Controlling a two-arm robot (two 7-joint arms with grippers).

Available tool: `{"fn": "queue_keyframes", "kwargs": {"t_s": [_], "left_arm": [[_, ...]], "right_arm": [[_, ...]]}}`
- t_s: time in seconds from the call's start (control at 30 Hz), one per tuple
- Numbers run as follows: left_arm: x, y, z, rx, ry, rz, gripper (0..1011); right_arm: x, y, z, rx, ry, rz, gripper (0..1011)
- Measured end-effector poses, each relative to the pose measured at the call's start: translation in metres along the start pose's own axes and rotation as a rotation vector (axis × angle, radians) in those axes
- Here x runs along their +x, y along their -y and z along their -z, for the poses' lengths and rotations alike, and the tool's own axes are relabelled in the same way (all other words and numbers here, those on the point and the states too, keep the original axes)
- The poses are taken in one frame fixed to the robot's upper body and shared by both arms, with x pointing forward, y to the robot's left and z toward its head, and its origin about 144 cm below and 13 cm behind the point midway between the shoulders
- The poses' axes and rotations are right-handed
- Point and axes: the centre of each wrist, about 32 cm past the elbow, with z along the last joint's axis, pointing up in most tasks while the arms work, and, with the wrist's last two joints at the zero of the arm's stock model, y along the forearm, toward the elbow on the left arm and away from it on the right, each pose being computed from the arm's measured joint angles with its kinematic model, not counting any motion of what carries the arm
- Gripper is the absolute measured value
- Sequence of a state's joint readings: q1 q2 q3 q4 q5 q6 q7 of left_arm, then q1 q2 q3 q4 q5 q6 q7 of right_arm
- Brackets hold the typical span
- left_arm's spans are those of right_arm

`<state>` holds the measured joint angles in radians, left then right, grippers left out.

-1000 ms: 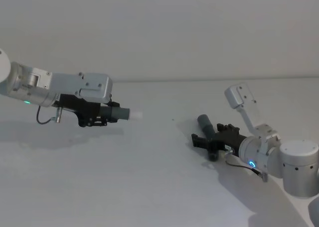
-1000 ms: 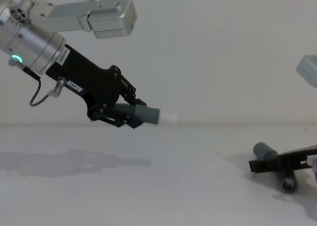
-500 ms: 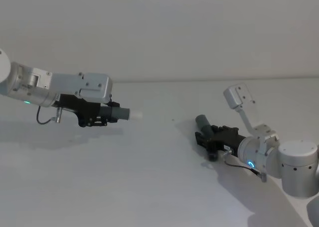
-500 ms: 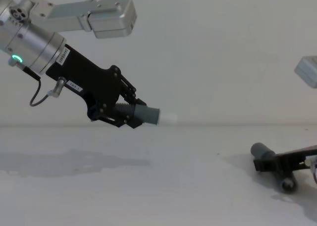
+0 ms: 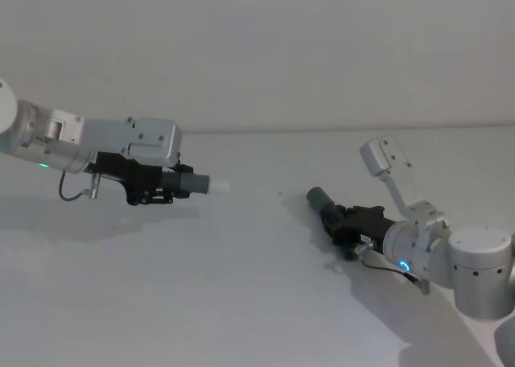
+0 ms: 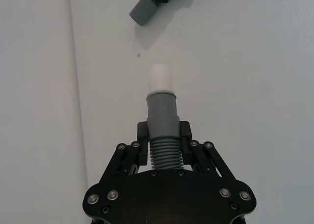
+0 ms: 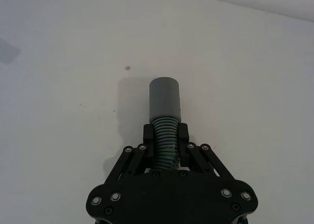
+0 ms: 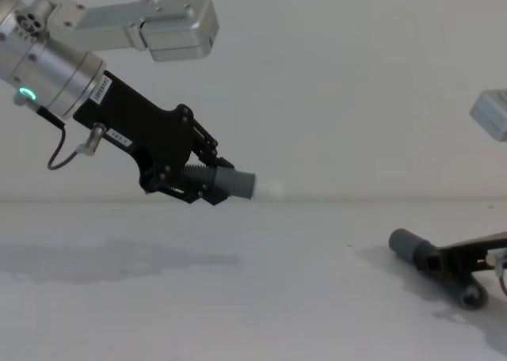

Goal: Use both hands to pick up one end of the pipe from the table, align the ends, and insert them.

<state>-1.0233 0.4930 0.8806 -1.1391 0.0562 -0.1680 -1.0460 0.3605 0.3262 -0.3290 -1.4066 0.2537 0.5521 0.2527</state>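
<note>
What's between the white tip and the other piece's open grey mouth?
Only bare table and a tiny dark speck, in the head view. Left gripper holds the tipped piece raised; right gripper holds the open piece low.

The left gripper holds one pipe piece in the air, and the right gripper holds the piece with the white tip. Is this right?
No. The left wrist view shows the white tip on the pipe piece in the left gripper; the right gripper holds the all-grey piece.
</note>
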Motion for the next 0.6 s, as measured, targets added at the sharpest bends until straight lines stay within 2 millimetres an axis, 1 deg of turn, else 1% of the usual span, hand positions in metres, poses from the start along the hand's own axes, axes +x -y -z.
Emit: {"fn": "queue_keyframes", "kwargs": {"t_s": [0.37,0.6], "left_arm": [[0.0,0.0,0.0,0.0,0.0,0.0,336],[0.0,0.0,0.0,0.0,0.0,0.0,336]], "right_arm": [[0.0014,0.0009,0.0006,0.009,0.016,-0.006,239],[0.0059,0.0062,0.0006,0.044,0.092,-0.037,239]]}}
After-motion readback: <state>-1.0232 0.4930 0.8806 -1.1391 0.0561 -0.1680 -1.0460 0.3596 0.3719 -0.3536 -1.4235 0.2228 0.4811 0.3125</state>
